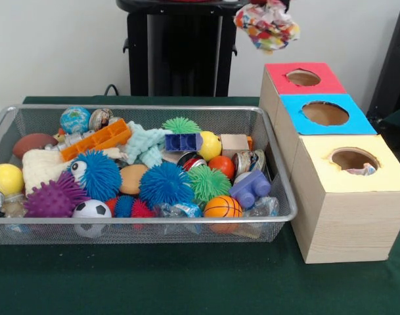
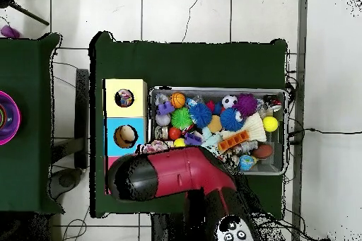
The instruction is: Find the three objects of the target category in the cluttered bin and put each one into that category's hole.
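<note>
A crumpled paper wad (image 1: 266,25), white with red, orange, blue and yellow patches, hangs in the air at the top of the front view, above the red-topped box (image 1: 278,77). My gripper (image 1: 268,3) barely shows at the top edge and is shut on the wad. In the overhead view my red and black arm (image 2: 177,173) covers the red box, and a bit of the wad (image 2: 153,147) shows at its edge. The yellow-topped box's hole (image 1: 354,159) shows another wad (image 1: 364,170) inside. The wire mesh bin (image 1: 147,107) is full of toys.
The blue-topped box (image 1: 357,121) stands between the red and yellow boxes, right of the bin. The bin holds spiky rubber balls (image 1: 163,184), a mint fuzzy toy (image 1: 146,143), small sports balls and plastic bricks. A black pedestal (image 1: 180,46) stands behind.
</note>
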